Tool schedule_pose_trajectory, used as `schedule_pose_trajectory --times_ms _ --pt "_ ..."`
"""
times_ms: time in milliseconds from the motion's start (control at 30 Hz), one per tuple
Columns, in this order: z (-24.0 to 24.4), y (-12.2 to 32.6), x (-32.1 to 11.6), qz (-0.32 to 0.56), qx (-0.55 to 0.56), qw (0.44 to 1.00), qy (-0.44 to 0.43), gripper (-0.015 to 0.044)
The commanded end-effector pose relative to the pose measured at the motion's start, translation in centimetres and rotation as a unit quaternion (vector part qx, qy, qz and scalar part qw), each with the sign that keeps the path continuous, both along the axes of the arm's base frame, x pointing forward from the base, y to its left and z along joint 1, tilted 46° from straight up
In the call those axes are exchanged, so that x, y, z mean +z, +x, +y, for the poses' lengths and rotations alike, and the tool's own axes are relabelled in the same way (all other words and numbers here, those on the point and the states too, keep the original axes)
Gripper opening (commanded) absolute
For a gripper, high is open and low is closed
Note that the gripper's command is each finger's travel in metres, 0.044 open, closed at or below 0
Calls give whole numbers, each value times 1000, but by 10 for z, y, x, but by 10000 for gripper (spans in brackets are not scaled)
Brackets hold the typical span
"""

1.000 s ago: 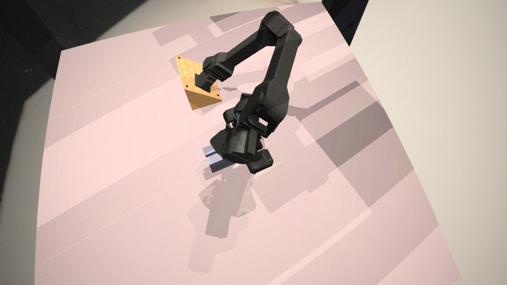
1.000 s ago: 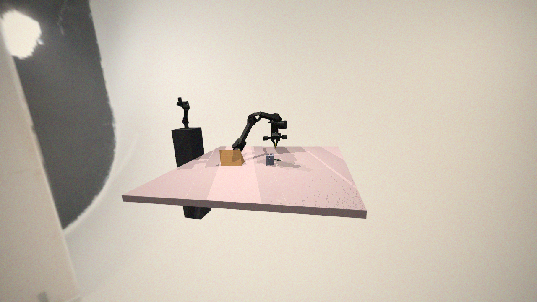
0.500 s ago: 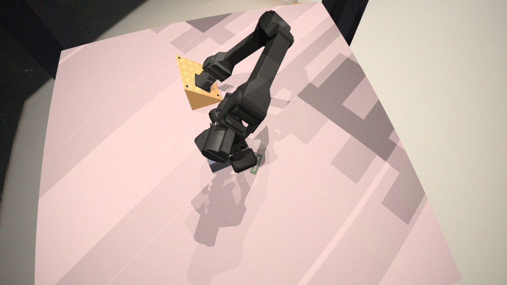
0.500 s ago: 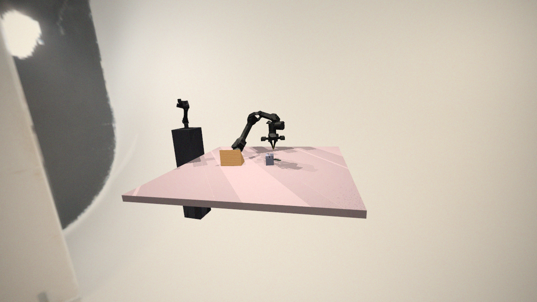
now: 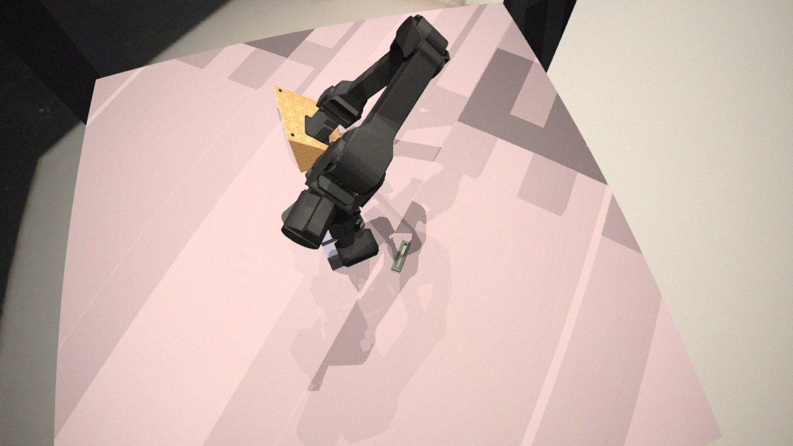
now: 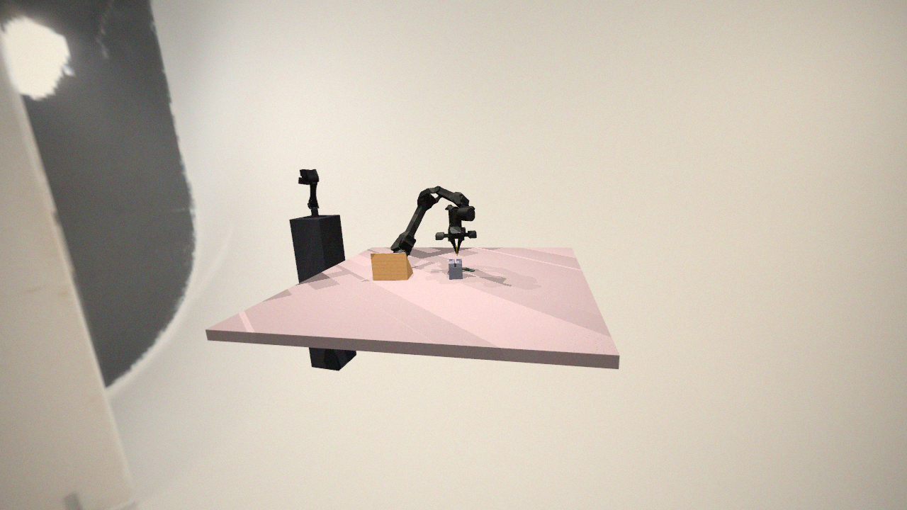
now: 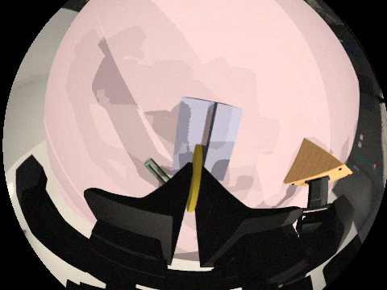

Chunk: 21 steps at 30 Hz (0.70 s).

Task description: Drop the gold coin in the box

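Note:
My gripper (image 6: 456,249) (image 7: 193,167) is shut on the gold coin (image 7: 195,185), which stands upright on edge between the fingertips. In the top view the arm hides the coin and fingertips. The grey box (image 5: 329,249) (image 6: 455,270) (image 7: 187,125) lies below the fingertips, with a gap between in the exterior view. Its slot (image 7: 212,117) runs nearly in line with the coin's edge in the wrist view; the coin overlaps the slot's near part, slightly to its left. The green holder (image 5: 395,269) (image 6: 469,270) (image 7: 147,162) is empty and lies beside the box.
A wooden wedge block (image 5: 290,113) (image 6: 390,267) (image 7: 312,163) stands at the arm's base. The pink table (image 5: 166,277) (image 6: 392,316) carries broad shadows. A black pedestal (image 6: 318,247) with a small black arm (image 6: 308,177) stands behind the table's left side in the exterior view.

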<state>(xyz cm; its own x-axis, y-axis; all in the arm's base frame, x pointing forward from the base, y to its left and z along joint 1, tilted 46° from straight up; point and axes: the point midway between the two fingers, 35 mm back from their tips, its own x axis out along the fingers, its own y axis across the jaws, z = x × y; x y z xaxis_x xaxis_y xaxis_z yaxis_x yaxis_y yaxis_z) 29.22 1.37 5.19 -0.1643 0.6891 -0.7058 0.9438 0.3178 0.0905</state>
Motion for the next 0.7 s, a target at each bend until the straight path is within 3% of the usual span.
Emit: schedule_pose_trajectory --times_ms 0,667 --pt "-6 -6 -9 7 2 1000 1 0" --pt "-6 -6 -9 3 -2 1000 0 0"
